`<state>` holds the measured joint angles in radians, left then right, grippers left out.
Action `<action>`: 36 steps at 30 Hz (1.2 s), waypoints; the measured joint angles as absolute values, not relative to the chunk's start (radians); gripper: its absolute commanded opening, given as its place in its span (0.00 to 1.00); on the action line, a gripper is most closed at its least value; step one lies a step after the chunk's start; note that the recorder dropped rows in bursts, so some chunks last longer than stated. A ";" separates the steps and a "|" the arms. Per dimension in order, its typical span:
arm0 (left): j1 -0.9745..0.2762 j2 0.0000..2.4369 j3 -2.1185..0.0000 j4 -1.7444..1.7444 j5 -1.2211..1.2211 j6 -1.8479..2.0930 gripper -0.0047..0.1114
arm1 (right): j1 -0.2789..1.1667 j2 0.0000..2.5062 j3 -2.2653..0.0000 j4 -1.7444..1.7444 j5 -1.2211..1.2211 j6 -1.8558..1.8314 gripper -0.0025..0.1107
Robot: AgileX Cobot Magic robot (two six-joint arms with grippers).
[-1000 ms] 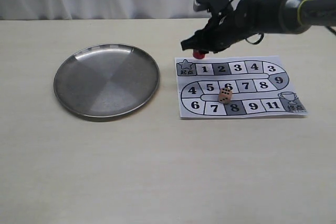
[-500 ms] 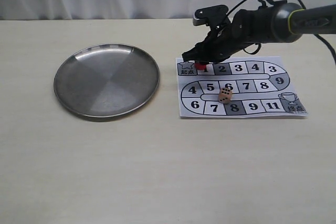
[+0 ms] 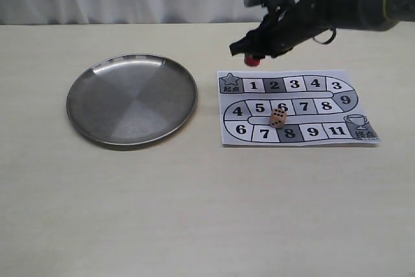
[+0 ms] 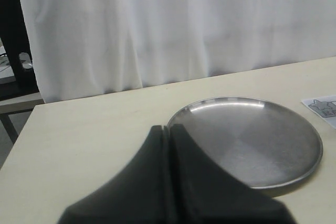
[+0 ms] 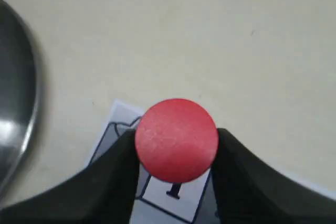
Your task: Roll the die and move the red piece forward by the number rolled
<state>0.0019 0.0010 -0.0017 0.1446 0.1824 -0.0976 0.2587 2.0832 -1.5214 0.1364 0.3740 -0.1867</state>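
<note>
On desk, left to right:
left arm: not seen in exterior view; left gripper (image 4: 169,182) sits high over the desk (image 3: 194,212), jaws pressed together, holding nothing
plate: round steel plate (image 3: 131,98) on the left half, nothing in it, well apart from the board
board: paper track (image 3: 295,107), start square at its left end, numbered squares snaking toward a trophy square at the right
die: die (image 3: 277,118) lies on the board's middle row near the 6; its pips are too small to count for certain
red piece: red piece (image 5: 176,139) is clamped between the jaws of the right gripper (image 3: 254,55), off the paper, above the board's start end; wrist view looks straight down past it onto the 1 square
step: die looks already rolled, so my read is the pawn move is in hand, at the carry stage
next: read the top face, carry rightward along the track by that count, lower square onto the cell, then release; keep clear of the die
surface: pale wood-grain desk, matte, flat
room: white curtain behind; dark frame at the left edge in the left wrist view
</note>
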 measured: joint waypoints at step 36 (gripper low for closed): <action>0.002 0.001 -0.002 0.145 0.182 -0.098 0.04 | 0.176 2.176 -1.431 0.073 0.297 -0.150 0.06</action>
<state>0.0019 0.0010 -0.0017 0.1446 0.1824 -0.0976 0.1757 2.1764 -1.4312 0.0726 0.2974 -0.1498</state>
